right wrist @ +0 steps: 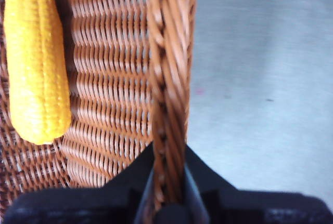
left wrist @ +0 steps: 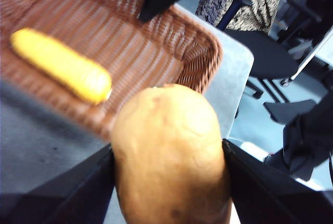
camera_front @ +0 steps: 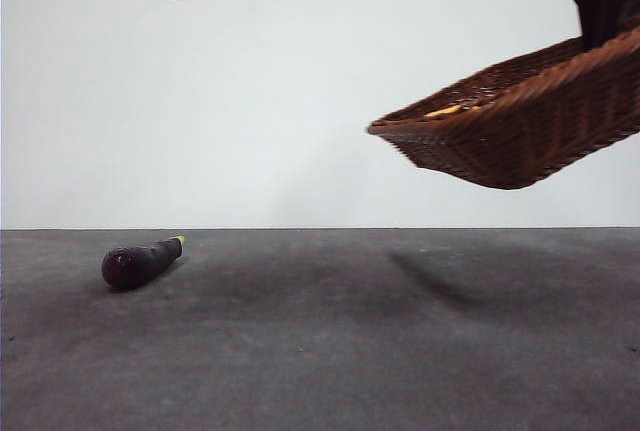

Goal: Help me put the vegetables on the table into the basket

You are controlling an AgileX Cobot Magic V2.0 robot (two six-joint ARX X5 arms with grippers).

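Both my claws are full, holding basket and potato aloft.
Right claw (right wrist: pixel 167 193) pinches the brown woven wicker basket (camera_front: pixel 520 121) by its braided rim, tilted above the dark grey table (camera_front: pixel 320 351), yellow corn cob (right wrist: pixel 35 60) inside; left claw (left wrist: pixel 169 182) clamps the tan oval potato (left wrist: pixel 169 156); glossy purple eggplant (camera_front: pixel 140 263) lies on the table.

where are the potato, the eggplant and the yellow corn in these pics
potato (left wrist: pixel 169 151): left wrist view, middle of its tan skin between the left gripper's jaws
eggplant (camera_front: pixel 135 264): front view, its purple body, lying on the table
yellow corn (right wrist: pixel 36 63): right wrist view, its middle, inside the basket
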